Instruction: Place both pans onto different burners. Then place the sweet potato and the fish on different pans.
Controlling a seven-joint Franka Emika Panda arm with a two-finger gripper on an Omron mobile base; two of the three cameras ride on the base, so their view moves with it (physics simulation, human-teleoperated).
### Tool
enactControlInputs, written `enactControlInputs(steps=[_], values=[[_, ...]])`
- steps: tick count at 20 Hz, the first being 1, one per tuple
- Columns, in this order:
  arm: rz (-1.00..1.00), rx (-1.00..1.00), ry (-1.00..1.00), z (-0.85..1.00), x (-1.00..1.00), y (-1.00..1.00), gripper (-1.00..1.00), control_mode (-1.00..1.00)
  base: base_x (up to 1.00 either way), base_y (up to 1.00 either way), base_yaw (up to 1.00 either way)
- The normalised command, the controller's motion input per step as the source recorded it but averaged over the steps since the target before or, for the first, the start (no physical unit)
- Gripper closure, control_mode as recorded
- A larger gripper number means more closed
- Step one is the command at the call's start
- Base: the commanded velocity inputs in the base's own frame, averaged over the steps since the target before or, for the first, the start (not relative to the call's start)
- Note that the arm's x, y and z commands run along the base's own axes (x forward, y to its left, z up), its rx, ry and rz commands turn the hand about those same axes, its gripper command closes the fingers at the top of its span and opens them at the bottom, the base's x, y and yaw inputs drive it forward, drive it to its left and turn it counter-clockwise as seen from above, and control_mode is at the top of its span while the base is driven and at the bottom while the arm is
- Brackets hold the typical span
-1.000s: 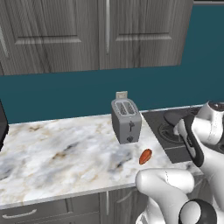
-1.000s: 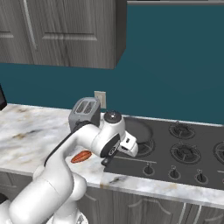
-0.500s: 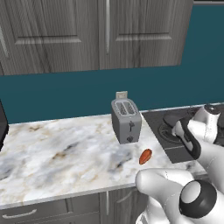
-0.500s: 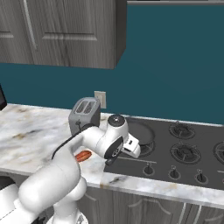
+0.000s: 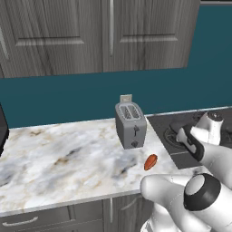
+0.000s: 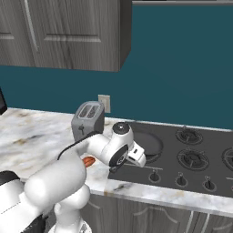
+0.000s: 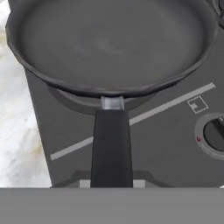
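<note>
Left base view: the marble counter carries a silver toaster, and just in front of it, apart from it, lies a small red-orange piece, probably the sweet potato. To the right is the black cooktop, where the arm's wrist bends low over the near-left ring.

Right base view: the gripper sits at the cooktop's front edge, beside the knob row, with a pan on the left burner behind it. The sweet potato peeks out from behind the arm.

Hand view: the pan rests over the burner, its handle running straight down between the jaws, which are fully closed on it. A knob sits to the right.

Risks, as I judge them: the pan's rim reaches past the cooktop's left edge over the counter, so releasing it off-centre could leave it tilted on the grate. Pulling back without opening cleanly would drag the pan off the ring.
</note>
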Motion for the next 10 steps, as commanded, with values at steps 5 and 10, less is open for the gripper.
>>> enactControlInputs(steps=[5,10], values=[[-0.06,0.00,0.01,-0.35,0.22,0.00,1.00,-1.00,0.00,0.00,0.00],[-0.03,0.00,0.00,-0.28,0.34,0.00,1.00,-1.00,0.00,0.00,0.00]])
